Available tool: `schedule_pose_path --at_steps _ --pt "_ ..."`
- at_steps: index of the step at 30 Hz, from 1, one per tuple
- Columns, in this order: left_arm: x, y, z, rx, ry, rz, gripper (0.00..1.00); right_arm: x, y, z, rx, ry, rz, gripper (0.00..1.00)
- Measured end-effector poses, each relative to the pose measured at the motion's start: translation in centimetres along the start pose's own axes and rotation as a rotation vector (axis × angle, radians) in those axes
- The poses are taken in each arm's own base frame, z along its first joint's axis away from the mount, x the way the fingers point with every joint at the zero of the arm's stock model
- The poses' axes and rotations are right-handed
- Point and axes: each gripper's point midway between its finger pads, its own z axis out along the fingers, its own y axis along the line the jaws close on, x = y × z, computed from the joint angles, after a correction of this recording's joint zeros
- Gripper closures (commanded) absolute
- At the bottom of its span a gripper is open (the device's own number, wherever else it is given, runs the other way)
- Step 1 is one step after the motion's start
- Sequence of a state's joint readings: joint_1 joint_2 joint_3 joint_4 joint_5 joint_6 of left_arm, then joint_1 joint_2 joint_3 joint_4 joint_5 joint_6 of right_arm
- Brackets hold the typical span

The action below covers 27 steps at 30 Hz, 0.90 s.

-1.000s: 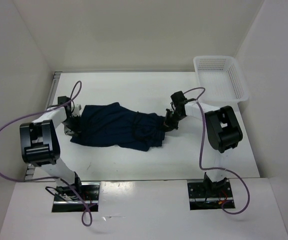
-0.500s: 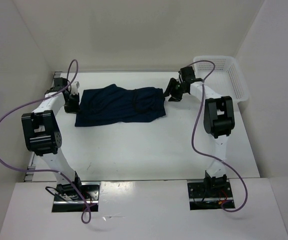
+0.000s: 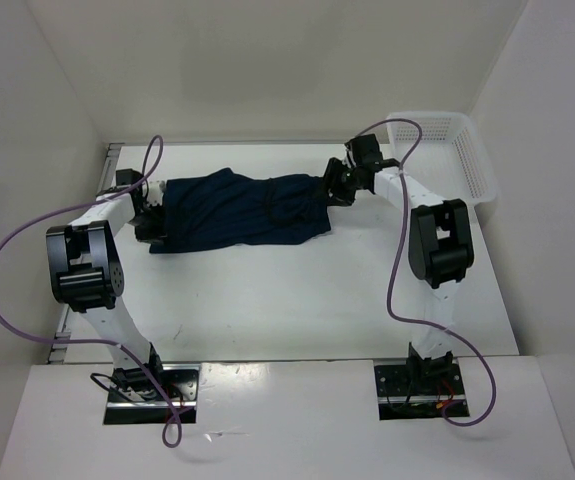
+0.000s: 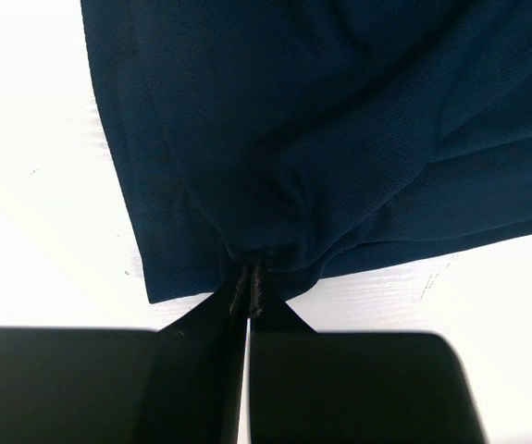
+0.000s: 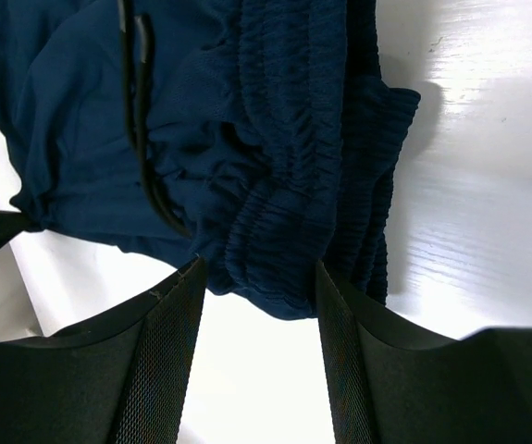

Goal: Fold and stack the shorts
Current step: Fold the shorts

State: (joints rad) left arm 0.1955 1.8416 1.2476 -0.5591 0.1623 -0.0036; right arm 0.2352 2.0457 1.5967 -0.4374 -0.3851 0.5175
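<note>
Laying the shorts point(image 3: 242, 210) flat across the table point(image 3: 267, 295) seems the step; left gripper point(image 4: 250, 275) pinches a leg hem point(image 4: 168, 273), right gripper point(image 5: 256, 270) is spread astride the waistband point(image 5: 289, 139); folding next needs both ends gripped

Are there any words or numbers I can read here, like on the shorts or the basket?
There are none to read.
The shorts are plain navy cloth, with no tag or print showing.
The white basket is bare.
Any marks on the left arm or right arm are too small to read.
</note>
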Motion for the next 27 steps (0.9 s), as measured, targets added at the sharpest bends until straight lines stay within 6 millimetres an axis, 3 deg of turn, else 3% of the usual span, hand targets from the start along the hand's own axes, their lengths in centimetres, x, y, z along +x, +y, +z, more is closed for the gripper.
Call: schedule_pose_path --at_steps 7,11,12,16,18,21,26,27 --pt "0.0 0.0 0.0 0.000 -0.001 0.000 1.00 1.0 -0.8 1.0 0.022 0.036 0.033 0.45" --pt "-0.2 0.0 -0.3 -0.001 -0.010 0.002 1.00 1.8 -1.3 1.7 0.032 0.071 0.059 0.53" --pt "-0.2 0.0 -0.3 -0.001 -0.012 0.002 1.00 2.0 -1.4 1.8 0.031 0.079 0.065 0.65" --pt "-0.4 0.0 -0.4 -0.002 -0.016 0.003 1.00 2.3 -1.3 2.0 0.018 0.092 0.072 1.00" --pt "-0.9 0.1 -0.6 -0.012 -0.027 0.005 1.00 1.9 -1.0 2.0 0.009 0.078 0.065 1.00" --pt "-4.3 0.4 -2.3 -0.041 -0.105 0.019 1.00 0.8 -0.7 1.8 0.010 0.045 0.036 1.00" --pt "-14.4 0.3 -8.5 -0.083 -0.392 0.066 1.00 -3.9 2.5 -0.2 -0.043 -0.082 -0.083 1.00" --pt "-15.6 0.2 -9.6 -0.088 -0.437 0.073 1.00 -4.5 3.2 -0.8 -0.057 -0.107 -0.101 1.00"
